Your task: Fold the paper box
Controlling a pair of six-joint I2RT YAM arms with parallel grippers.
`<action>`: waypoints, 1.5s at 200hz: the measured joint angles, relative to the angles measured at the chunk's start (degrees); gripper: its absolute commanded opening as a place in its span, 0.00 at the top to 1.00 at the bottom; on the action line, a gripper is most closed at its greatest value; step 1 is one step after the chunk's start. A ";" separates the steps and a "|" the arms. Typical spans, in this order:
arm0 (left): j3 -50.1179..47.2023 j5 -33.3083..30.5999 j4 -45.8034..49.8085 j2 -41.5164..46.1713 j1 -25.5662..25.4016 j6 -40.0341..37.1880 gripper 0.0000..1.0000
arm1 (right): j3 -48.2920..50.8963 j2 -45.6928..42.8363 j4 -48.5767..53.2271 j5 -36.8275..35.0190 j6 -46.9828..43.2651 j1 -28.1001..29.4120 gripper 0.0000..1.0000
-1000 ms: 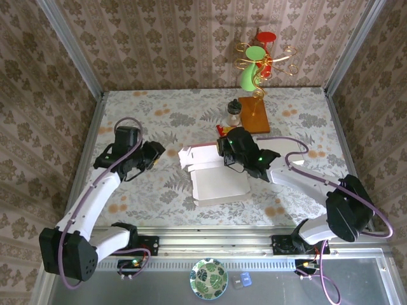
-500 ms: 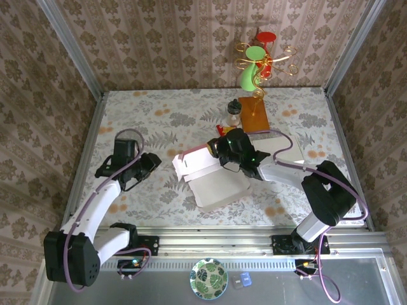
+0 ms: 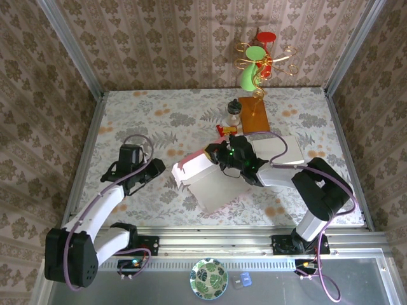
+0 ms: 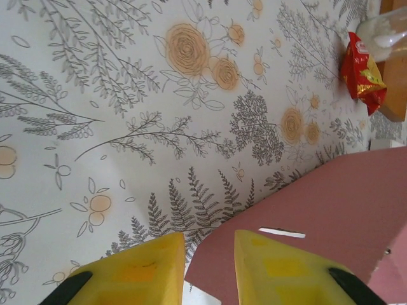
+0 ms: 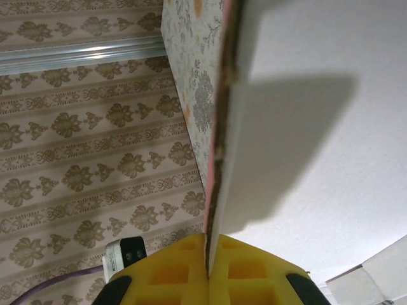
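Between the right hand's [image 5: 208, 257] tightly closed fingers sits the paper box's [image 3: 213, 184] thin edge. The left hand [image 4: 210, 254], fingers partly apart, has the box's pink corner just ahead of it. The box lies on the surface [image 3: 146, 114] near the orange block [image 3: 255, 115], on its arm-base side.

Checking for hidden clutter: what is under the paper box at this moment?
The paper box is held tilted in the right gripper. Under its raised pink edge, the left wrist view shows bare floral tablecloth. Whatever lies beneath the rest of it is covered.
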State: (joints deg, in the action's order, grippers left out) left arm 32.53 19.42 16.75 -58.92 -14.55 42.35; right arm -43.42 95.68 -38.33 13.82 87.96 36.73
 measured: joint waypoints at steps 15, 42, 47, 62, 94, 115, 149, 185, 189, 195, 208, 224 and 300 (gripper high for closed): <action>-0.70 -0.31 -0.81 0.00 -0.92 -0.90 0.73 | 0.52 0.48 -1.75 0.59 -0.22 -0.42 1.00; -1.95 -0.59 -2.71 -0.26 -2.03 -2.71 0.74 | 0.79 1.42 -3.74 1.73 -0.79 -1.18 1.00; -2.25 -0.61 -3.17 -0.39 -2.25 -3.15 0.74 | 0.79 1.70 -4.09 1.88 -0.83 -1.33 1.00; -2.91 -0.81 -3.89 -0.63 -2.75 -4.15 0.74 | 0.79 2.56 -5.38 2.34 -0.81 -1.51 1.00; -3.89 -1.18 -6.19 -0.94 -4.33 -6.73 0.74 | 0.79 3.52 -6.97 2.97 -0.79 -1.66 1.00; -4.52 -1.20 -7.58 -0.98 -5.25 -8.20 0.74 | 0.79 3.67 -7.34 3.17 -0.79 -1.66 1.00; -5.70 -1.42 -8.76 -0.98 -7.17 -10.08 0.73 | 0.79 3.72 -7.43 3.21 -0.79 -1.66 1.00; -6.64 -2.54 -9.57 -0.90 -9.79 -11.34 0.71 | 0.79 3.72 -7.82 3.37 -0.61 -1.66 1.00; -6.64 -2.73 -9.64 -0.83 -9.94 -11.47 0.71 | 0.79 3.72 -7.85 3.37 -0.59 -1.66 1.00; -6.64 -2.89 -9.73 -0.72 -10.25 -11.65 0.71 | 0.79 3.72 -7.82 3.37 -0.59 -1.66 1.00; -6.64 -3.30 -9.90 -0.59 -10.67 -12.24 0.70 | 0.79 3.72 -7.85 3.37 -0.57 -1.66 1.00; -6.64 -3.78 -10.01 -0.59 -11.15 -12.70 0.69 | 0.79 3.72 -7.85 3.37 -0.46 -1.66 1.00; -6.64 -5.84 -11.28 -0.59 -16.98 -15.76 0.65 | 0.79 3.72 -8.02 3.37 0.35 -1.73 1.00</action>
State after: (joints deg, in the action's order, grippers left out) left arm 25.89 13.58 5.48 -59.51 -31.53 26.59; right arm -42.63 99.39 -46.35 17.19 88.31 35.00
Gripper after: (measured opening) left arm 0.342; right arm 0.065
